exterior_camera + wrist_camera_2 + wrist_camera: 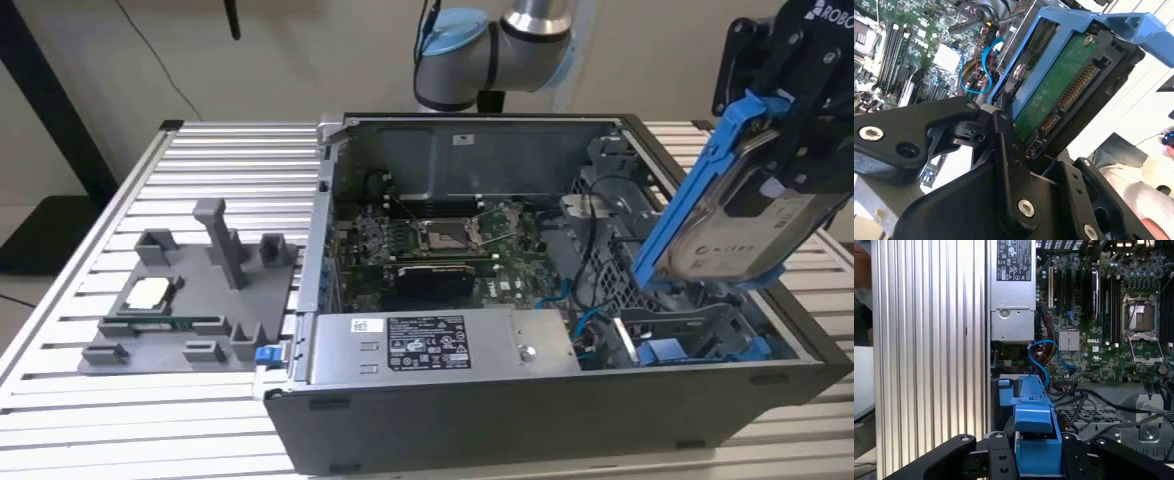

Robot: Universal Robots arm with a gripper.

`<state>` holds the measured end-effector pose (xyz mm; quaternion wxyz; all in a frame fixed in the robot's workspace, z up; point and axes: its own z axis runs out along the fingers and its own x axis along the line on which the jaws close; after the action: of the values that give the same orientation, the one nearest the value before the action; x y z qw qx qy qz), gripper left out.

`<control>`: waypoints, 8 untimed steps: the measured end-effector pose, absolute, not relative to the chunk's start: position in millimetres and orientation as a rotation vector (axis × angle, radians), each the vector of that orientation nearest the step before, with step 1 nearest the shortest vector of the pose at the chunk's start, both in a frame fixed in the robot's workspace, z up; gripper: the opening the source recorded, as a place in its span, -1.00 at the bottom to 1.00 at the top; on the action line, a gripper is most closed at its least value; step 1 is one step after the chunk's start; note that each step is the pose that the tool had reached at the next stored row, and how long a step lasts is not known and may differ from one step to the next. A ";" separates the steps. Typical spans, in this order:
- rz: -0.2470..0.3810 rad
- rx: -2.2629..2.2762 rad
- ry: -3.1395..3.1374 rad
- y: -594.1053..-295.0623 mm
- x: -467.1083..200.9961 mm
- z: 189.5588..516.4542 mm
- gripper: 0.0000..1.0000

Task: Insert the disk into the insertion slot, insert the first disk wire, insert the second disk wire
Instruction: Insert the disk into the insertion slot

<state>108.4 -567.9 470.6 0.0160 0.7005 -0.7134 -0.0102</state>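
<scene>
My gripper (798, 140) is shut on the disk (727, 225), a silver drive in a bright blue caddy. It hangs steeply tilted over the open computer case's corner at the exterior view's right. The insertion slot (694, 335), a dark-grey bay with blue fittings, lies just under the disk's lower end, and the disk is outside it. In the second wrist view the black fingers (1004, 135) clamp the disk (1059, 95), whose green board and connector pins show. In the first wrist view the gripper (1036, 460) holds the blue caddy (1036, 437) above the case's cable area.
A grey labelled power-supply box (441, 345) fills the case's front. The motherboard (441, 240) lies behind it, and blue cables (1046, 352) loop near the bay. A grey parts fixture (187, 300) stands on the slatted table (200, 160). A person's sleeve (1124, 170) is nearby.
</scene>
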 end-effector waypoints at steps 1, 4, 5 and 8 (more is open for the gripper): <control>-0.032 2.178 -2.219 -567.9 108.4 470.1 -0.35; -0.032 2.178 -2.219 -567.9 108.4 468.6 -0.35; -0.032 2.178 -2.219 -567.9 108.5 468.0 -0.35; -0.032 2.179 -2.219 -567.9 108.5 466.2 -0.35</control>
<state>108.5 -567.9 466.2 0.0160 0.7005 -0.7134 -0.0102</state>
